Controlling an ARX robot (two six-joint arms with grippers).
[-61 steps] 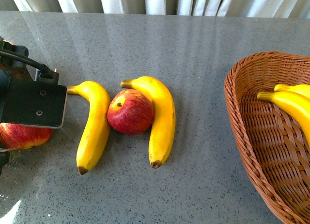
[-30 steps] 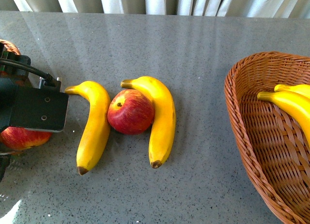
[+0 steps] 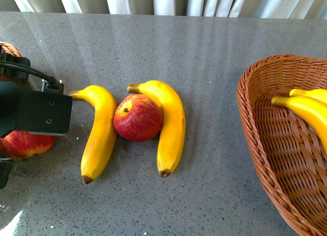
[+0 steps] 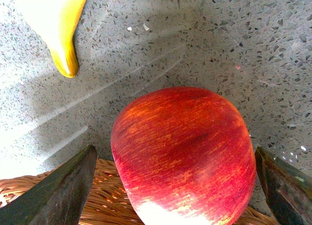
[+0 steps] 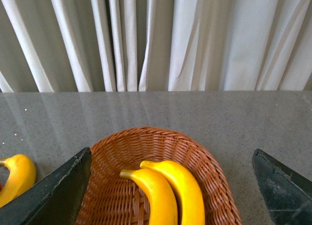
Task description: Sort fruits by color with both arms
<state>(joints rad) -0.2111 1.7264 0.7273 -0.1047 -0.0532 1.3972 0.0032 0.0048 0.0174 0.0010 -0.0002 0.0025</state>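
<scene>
A red apple (image 4: 185,157) lies between the spread fingers of my left gripper (image 4: 174,152), which is open, with a gap on each side. The apple rests on the tabletop beside brown wicker (image 4: 107,198). In the front view this apple (image 3: 23,144) peeks out under the left arm's black wrist block (image 3: 36,113). Two bananas (image 3: 99,131) (image 3: 169,124) lie mid-table with a second apple (image 3: 138,117) wedged between them. My right gripper (image 5: 171,153) hangs open and empty above the right basket (image 5: 146,133), which holds two bananas (image 5: 152,196) (image 5: 187,191).
The right basket (image 3: 265,144) takes up the table's right side. A bit of wicker rim (image 3: 7,48) shows at the far left. Grey speckled tabletop (image 3: 204,52) stretches back to white curtains (image 5: 156,40). A banana tip (image 4: 66,64) lies near the left gripper.
The left arm's wrist block has shifted slightly to the right, uncovering a bit of wicker rim at the far left. No fruit has moved.
</scene>
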